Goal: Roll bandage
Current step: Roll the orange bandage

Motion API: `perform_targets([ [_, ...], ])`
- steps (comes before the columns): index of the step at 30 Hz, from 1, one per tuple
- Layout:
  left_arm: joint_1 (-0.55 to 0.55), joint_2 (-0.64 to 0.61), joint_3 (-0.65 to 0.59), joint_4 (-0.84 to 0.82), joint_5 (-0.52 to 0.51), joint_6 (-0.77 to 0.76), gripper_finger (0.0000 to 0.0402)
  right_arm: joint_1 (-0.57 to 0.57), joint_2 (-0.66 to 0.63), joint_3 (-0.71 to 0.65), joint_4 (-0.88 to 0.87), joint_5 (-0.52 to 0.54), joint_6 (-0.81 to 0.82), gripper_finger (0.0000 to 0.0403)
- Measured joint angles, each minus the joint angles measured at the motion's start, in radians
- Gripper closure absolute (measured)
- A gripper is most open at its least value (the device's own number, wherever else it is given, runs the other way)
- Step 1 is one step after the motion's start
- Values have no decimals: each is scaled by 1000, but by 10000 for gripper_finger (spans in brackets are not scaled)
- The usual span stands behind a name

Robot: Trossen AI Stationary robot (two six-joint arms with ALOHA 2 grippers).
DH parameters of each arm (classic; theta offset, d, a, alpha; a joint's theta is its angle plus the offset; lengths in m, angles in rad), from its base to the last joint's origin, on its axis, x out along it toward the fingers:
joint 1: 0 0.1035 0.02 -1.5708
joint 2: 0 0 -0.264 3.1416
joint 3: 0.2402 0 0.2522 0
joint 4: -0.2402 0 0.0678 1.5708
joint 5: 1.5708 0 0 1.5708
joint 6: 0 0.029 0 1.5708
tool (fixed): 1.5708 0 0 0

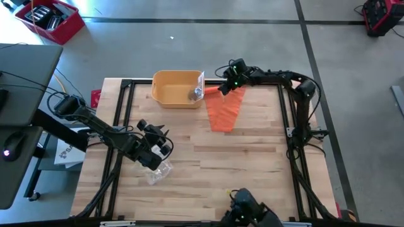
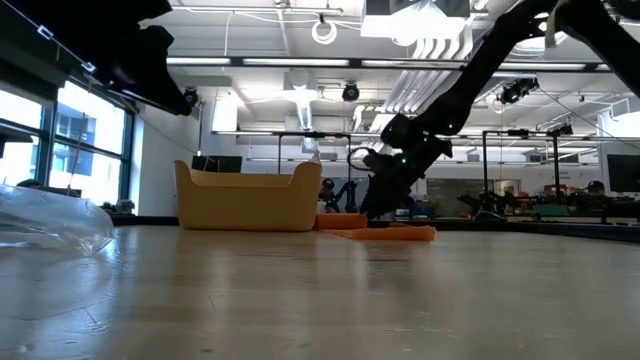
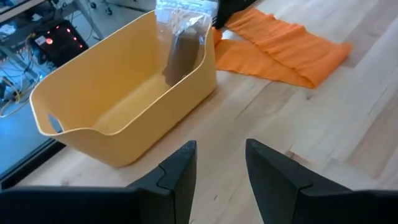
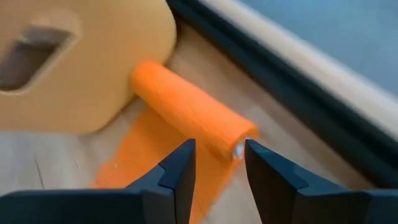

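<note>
While one orange bandage (image 1: pixel 226 108) lies on the desk (image 1: pixel 252 164) beside one yellow bin (image 1: pixel 177 88) (roll end toward the far edge), the right tool (image 4: pixel 214 168) hovers spread over its roll; the left tool (image 3: pixel 217 168) is spread too.

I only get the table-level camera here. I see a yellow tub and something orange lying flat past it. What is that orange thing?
Observer: An orange bandage, partly wound into a roll at its far end, beside the yellow bin.
Operator: Is the arm there gripping it?
Observer: No. The right gripper hovers just short of the roll, fingers apart.
Operator: Is the tub empty?
Observer: No, a clear bag with something dark inside leans against its inner wall.
Operator: And the other arm?
Observer: The left gripper hangs over the table's left side, open, above crumpled clear plastic.
</note>
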Motion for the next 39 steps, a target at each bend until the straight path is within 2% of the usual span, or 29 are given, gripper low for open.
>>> perform_targets([
  [5,0,0,0,19,-1,-2,269,2,42,49,-73,-16,-20,273],
  [13,0,0,0,34,13,-2,269,15,41,50,-38,-18,-33,287],
  [16,0,0,0,39,21,-2,269,20,44,50,-18,-17,-34,315],
  [21,0,0,0,47,22,-2,269,29,58,50,9,-7,-40,388],
  [30,-2,0,0,61,24,-2,269,50,39,50,0,86,-77,401],
  [35,-7,0,0,93,24,2,269,77,-49,50,-86,176,-144,403],
  [39,-8,0,0,172,23,74,269,104,-131,50,-208,246,-198,403],
])
